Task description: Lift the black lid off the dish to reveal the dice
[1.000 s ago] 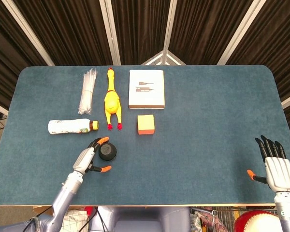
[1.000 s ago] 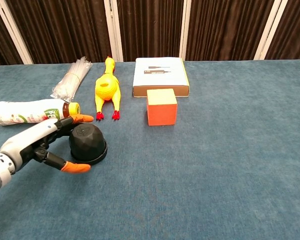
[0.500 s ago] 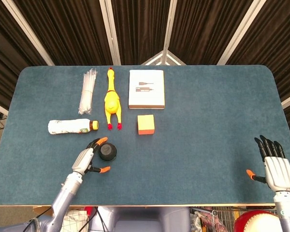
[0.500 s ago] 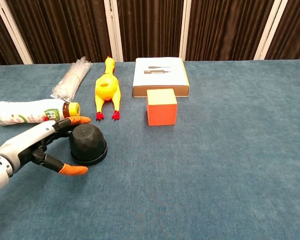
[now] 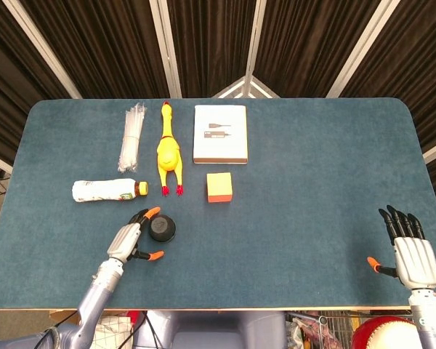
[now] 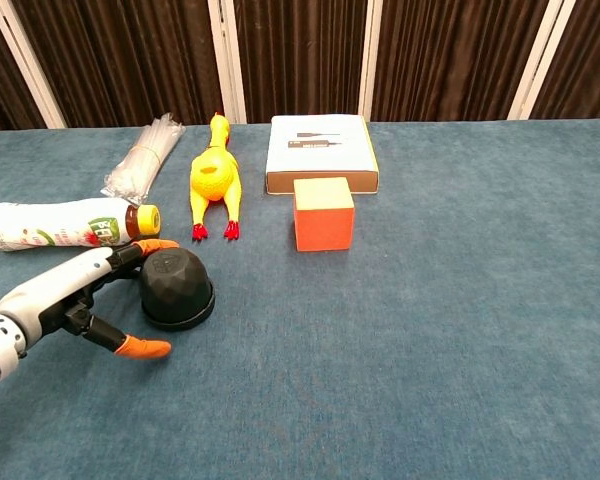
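Flanking black lid near front-left edge of table: left hand spread, fingers bracketing dome for grasp, holding nothing. Lid covering dish, dice hidden. Right hand hovering spread at front-right corner, idle.

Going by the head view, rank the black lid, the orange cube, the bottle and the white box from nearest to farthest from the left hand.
From the left hand:
1. Black lid, right beside its fingers.
2. Bottle, lying just beyond the hand.
3. Orange cube, farther right.
4. White box, toward the table's far edge.
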Robot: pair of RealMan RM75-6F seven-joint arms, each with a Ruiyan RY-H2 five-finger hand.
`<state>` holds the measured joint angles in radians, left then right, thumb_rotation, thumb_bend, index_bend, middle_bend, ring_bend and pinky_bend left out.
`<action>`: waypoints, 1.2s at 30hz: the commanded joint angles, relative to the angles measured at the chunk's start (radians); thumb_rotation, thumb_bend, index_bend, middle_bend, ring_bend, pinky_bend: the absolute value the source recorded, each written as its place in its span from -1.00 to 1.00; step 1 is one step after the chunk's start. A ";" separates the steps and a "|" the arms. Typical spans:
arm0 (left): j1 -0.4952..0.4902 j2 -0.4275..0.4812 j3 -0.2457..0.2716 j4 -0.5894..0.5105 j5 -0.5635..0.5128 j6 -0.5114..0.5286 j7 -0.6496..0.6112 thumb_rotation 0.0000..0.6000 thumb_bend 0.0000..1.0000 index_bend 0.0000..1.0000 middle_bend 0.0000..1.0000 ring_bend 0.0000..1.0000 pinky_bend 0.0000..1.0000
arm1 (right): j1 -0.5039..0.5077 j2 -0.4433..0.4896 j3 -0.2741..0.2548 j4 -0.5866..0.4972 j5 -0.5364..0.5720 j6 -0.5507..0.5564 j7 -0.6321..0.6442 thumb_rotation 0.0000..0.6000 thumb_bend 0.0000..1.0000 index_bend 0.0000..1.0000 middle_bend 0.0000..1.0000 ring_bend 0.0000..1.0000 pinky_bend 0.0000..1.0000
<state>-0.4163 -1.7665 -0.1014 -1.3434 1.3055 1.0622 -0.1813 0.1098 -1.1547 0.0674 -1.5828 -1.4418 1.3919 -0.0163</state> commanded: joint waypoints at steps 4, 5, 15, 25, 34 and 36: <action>0.001 -0.002 -0.005 -0.005 -0.014 0.004 0.022 1.00 -0.67 -0.82 -0.68 -1.00 -1.00 | 0.004 -0.002 0.000 0.003 0.003 -0.007 0.000 1.00 -0.62 -0.88 -0.94 -0.87 -1.00; 0.002 -0.004 -0.008 -0.002 -0.017 0.007 0.022 1.00 -0.64 -0.82 -0.67 -1.00 -1.00 | 0.003 -0.001 -0.002 0.002 0.002 -0.008 0.001 1.00 -0.62 -0.88 -0.94 -0.87 -1.00; -0.007 -0.038 -0.026 0.043 -0.030 0.000 0.009 1.00 -0.46 -0.82 -0.67 -1.00 -1.00 | 0.010 -0.002 -0.008 0.000 -0.001 -0.024 0.015 1.00 -0.62 -0.88 -0.94 -0.87 -1.00; -0.020 -0.066 -0.032 0.068 -0.018 -0.002 -0.005 1.00 -0.35 -0.80 -0.60 -1.00 -1.00 | 0.014 -0.001 -0.009 0.000 0.007 -0.039 0.026 1.00 -0.62 -0.88 -0.94 -0.87 -1.00; -0.023 -0.070 -0.033 0.059 -0.019 0.003 0.015 1.00 -0.28 -0.79 -0.56 -1.00 -1.00 | 0.020 0.001 -0.005 0.001 0.016 -0.048 0.039 1.00 -0.62 -0.88 -0.94 -0.87 -1.00; -0.023 -0.070 -0.033 0.057 -0.021 0.001 0.017 1.00 -0.28 -0.79 -0.56 -1.00 -1.00 | 0.020 0.001 -0.005 0.000 0.016 -0.049 0.041 1.00 -0.62 -0.88 -0.94 -0.87 -1.00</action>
<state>-0.4392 -1.8365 -0.1344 -1.2863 1.2849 1.0635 -0.1646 0.1302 -1.1534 0.0627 -1.5833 -1.4259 1.3426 0.0245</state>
